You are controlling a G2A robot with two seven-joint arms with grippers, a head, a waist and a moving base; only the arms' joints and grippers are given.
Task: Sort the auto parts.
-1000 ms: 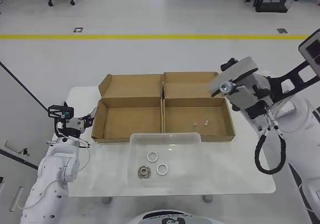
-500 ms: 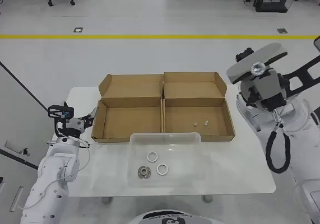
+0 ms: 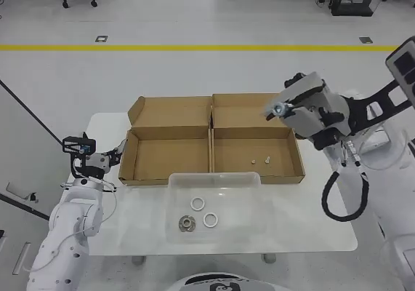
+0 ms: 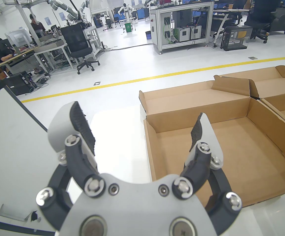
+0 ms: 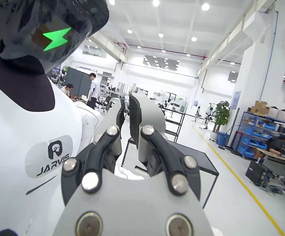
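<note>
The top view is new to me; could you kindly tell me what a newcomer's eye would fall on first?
Two open cardboard boxes stand side by side mid-table, the left box and the right box, the latter holding two small screws. Before them a clear tray holds two white rings and a metal gear-like part. The right gripper hangs above the right box's far corner, shut on a small screw.

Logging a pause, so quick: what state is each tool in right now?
Left tool: open, holding nothing.
Right tool: closed on a small threaded metal part.
</note>
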